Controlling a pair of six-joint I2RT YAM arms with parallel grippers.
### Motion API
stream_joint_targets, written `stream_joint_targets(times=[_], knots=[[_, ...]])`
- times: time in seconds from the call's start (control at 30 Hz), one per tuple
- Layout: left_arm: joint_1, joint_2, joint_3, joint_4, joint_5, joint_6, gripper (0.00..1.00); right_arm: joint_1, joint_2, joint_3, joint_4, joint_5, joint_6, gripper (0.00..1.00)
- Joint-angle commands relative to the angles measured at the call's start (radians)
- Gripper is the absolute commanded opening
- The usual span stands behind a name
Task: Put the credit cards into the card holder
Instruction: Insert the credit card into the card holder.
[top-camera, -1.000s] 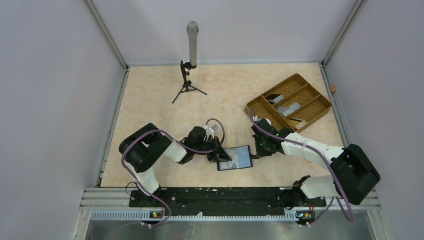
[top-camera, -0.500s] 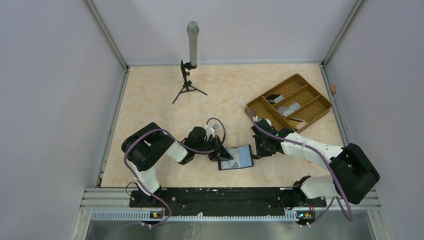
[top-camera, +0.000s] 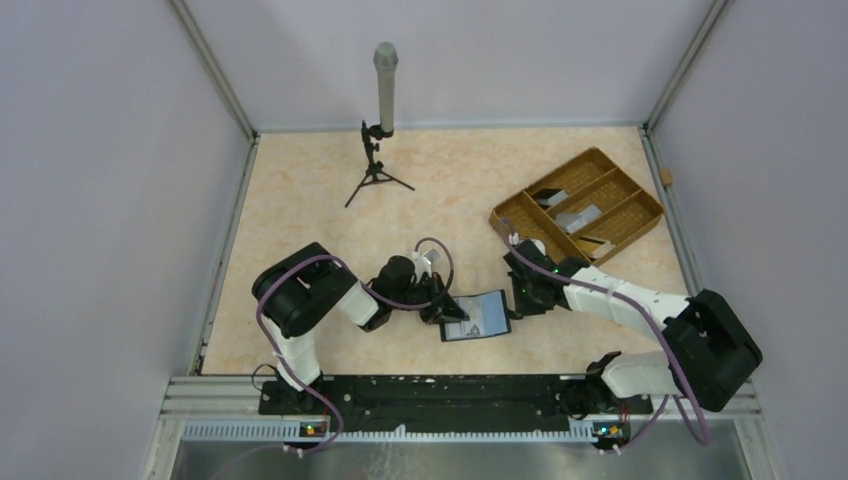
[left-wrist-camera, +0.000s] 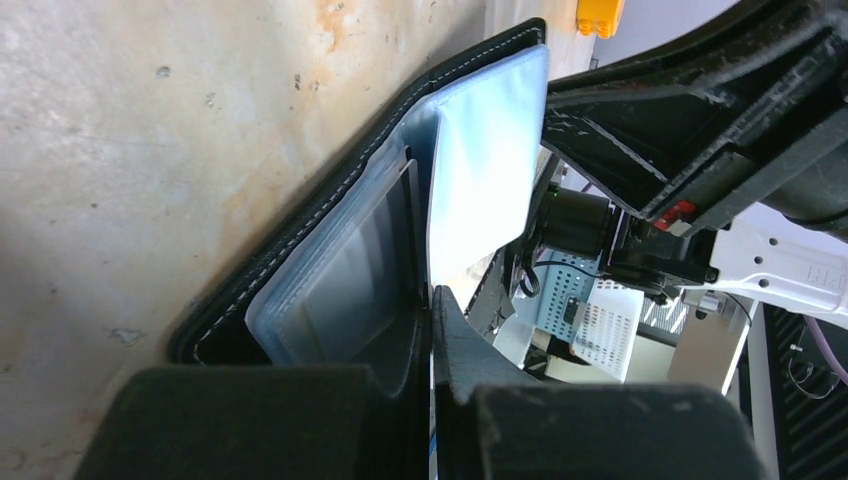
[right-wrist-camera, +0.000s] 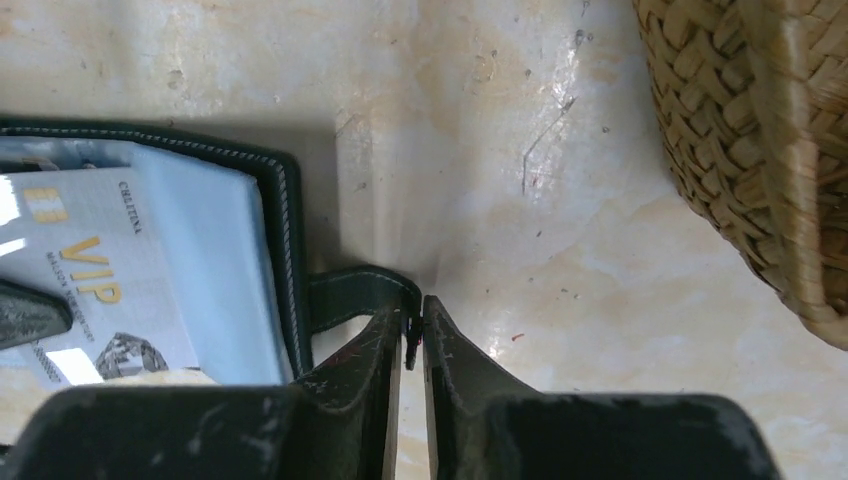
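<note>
The black card holder (top-camera: 487, 314) lies open between my two arms, pale blue lining up. A silver credit card (right-wrist-camera: 92, 285) printed VIP rests on that lining, and it shows in the top view as a pale patch (top-camera: 468, 320). My left gripper (top-camera: 447, 305) is shut on the holder's left flap; in the left wrist view the jaws (left-wrist-camera: 432, 297) pinch it beside a clear pocket (left-wrist-camera: 345, 275). My right gripper (top-camera: 522, 297) is at the holder's right edge, its jaws (right-wrist-camera: 412, 312) just opening around the end of the short clasp tab (right-wrist-camera: 350, 292).
A brown woven divided tray (top-camera: 630, 180) stands at the back right with a pale grey card (top-camera: 580, 216) in it; its wall (right-wrist-camera: 740, 150) is close to my right gripper. A microphone on a tripod (top-camera: 384, 90) stands at the back centre.
The left gripper and the card holder have shifted slightly to the right. The right arm has barely moved.
</note>
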Motion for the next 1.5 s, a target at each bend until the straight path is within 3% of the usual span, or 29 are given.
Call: stream_joint_targets(times=[0.0, 0.13, 0.23, 0.43, 0.83, 1.07, 1.3, 1.47], knots=[[-0.003, -0.004, -0.007, -0.022, -0.041, 0.013, 0.00, 0.009, -0.104, 0.030, -0.046, 0.006, 0.028, 0.18], [-0.003, -0.007, -0.003, -0.041, -0.043, 0.021, 0.00, 0.009, -0.199, 0.026, -0.046, -0.046, 0.054, 0.39], [-0.003, -0.008, -0.003, -0.043, -0.044, 0.025, 0.00, 0.010, -0.263, -0.005, -0.007, -0.114, 0.071, 0.46], [-0.003, -0.011, -0.003, -0.044, -0.040, 0.028, 0.00, 0.009, -0.262, -0.107, 0.099, -0.262, 0.117, 0.45], [-0.003, -0.015, 0.001, -0.056, -0.033, 0.034, 0.00, 0.008, -0.178, -0.168, 0.187, -0.255, 0.132, 0.45], [-0.004, -0.017, 0.001, -0.062, -0.034, 0.037, 0.00, 0.008, -0.133, -0.183, 0.185, -0.203, 0.137, 0.36], [-0.004, -0.027, -0.003, -0.068, -0.043, 0.039, 0.00, 0.009, -0.109, -0.189, 0.154, -0.155, 0.134, 0.07], [-0.004, -0.032, -0.007, -0.086, -0.049, 0.041, 0.00, 0.009, -0.106, -0.192, 0.147, -0.130, 0.134, 0.00]])
